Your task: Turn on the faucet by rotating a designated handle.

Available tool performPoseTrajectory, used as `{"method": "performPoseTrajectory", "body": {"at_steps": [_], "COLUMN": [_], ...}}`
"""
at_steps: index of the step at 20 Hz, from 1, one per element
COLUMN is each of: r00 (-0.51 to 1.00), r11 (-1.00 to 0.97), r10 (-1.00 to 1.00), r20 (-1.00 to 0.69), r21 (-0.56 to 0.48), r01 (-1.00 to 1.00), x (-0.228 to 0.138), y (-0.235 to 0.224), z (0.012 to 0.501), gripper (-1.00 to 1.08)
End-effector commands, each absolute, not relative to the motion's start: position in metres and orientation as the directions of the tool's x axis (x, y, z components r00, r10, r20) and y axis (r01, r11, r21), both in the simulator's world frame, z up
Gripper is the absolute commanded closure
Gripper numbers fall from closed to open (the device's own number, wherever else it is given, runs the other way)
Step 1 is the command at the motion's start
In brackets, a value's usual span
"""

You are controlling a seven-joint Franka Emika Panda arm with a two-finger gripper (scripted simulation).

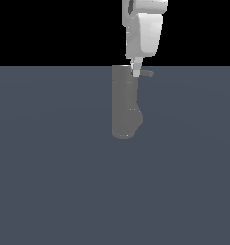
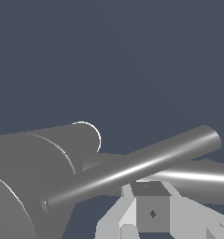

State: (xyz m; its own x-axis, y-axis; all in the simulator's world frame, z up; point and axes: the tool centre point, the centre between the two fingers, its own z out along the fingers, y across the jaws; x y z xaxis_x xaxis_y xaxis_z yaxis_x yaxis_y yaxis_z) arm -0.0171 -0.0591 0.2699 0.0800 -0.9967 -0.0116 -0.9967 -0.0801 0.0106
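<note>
Faucet: the plain matte grey upright cylindrical faucet (image 1: 123, 103) stands on the flat blue-grey floor (image 1: 50, 182), about centre in the exterior view, with a rounded bulge low on the side toward the exterior view's right. In the wrist view it fills the near corner as a big grey drum (image 2: 25, 186).

Handle: a thin straight grey rod handle (image 1: 146, 73) pokes out level from the cylinder's top, toward the exterior view's right. Up close in the wrist view it runs as a long shiny bar (image 2: 132, 169), and a second grey rod (image 2: 198, 179) lies behind it.

Arm: the white Franka arm (image 1: 144, 28) drops in from above, right over the faucet's top.

Gripper: the white gripper (image 1: 135, 70) sits at the top edge of the cylinder, right at the root of the handle. One pale finger (image 1: 136, 67) shows there, overlapping the body's upper corner.

Grip state: can't call it. The exterior view shows a single finger, and the wrist view shows only blocky white and grey finger parts (image 2: 151, 212) beneath the rod, so whether the pincer is spread or clenched on the handle is unclear.
</note>
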Motion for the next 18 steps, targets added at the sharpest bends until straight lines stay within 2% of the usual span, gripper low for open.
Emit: {"method": "performPoseTrajectory", "body": {"at_steps": [1,18], "r00": [0.044,0.02], "r11": [-0.044,-0.02], "r10": [-0.999,-1.0], "r20": [-0.005,-0.002], "r21": [0.001,0.0], "r01": [-0.999,-1.0], "x": [-0.009,0.022], "y": [-0.086,-0.13], "z": [0.27,0.27], "gripper": [1.08,1.08]}}
